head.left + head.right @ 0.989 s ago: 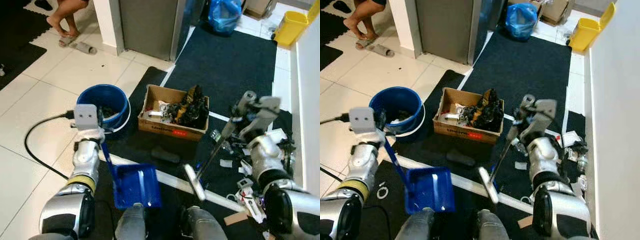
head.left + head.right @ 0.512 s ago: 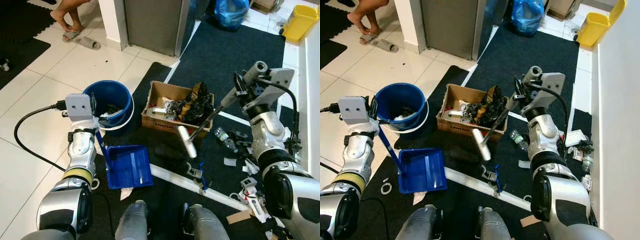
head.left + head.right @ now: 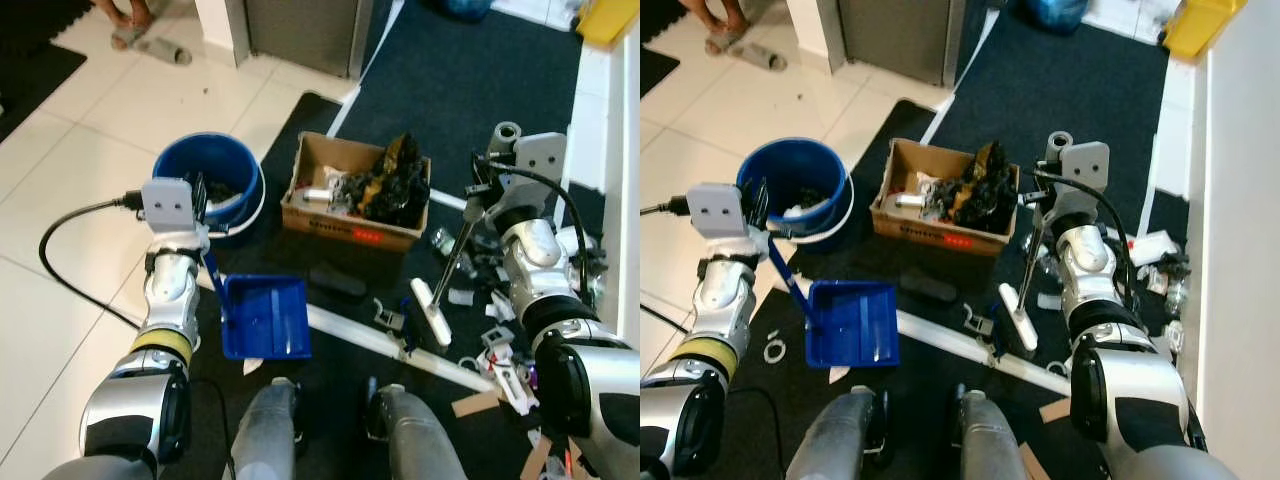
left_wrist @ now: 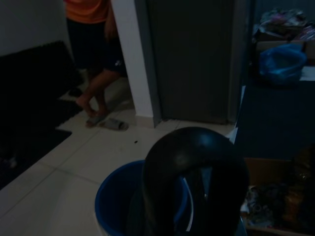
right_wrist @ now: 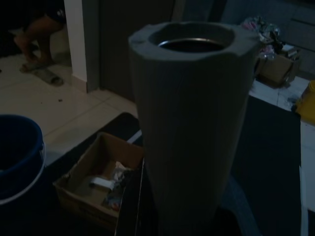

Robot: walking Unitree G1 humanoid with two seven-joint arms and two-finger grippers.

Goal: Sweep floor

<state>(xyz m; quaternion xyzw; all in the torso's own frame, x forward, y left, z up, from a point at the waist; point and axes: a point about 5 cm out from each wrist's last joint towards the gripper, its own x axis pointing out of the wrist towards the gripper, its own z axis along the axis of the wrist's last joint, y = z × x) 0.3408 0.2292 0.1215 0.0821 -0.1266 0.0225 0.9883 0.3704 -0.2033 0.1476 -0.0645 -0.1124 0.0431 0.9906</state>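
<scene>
My left gripper (image 3: 197, 243) is shut on the thin handle of a blue dustpan (image 3: 265, 318), which lies flat on the dark mat just below the blue bucket (image 3: 160, 178). My right gripper (image 3: 478, 198) is shut on the grey handle of a broom. Its stick slants down to a white head (image 3: 432, 312) that rests on the mat among scattered litter (image 3: 498, 352). In the right wrist view the grey handle end (image 5: 189, 123) stands close before the camera. The dustpan's dark rounded handle end (image 4: 194, 172) is in the left wrist view.
A cardboard box (image 3: 345, 226) of rubbish stands behind the dustpan and broom. A long white strip (image 3: 365, 338) lies across the mat. A black cable (image 3: 70, 270) loops above the tiles at left. A person's feet (image 3: 128, 12) and a slipper (image 3: 160, 48) are far left.
The broom head has swung down from in front of the box to the mat at my right. The view has shifted; the dustpan stays low below the bucket.
</scene>
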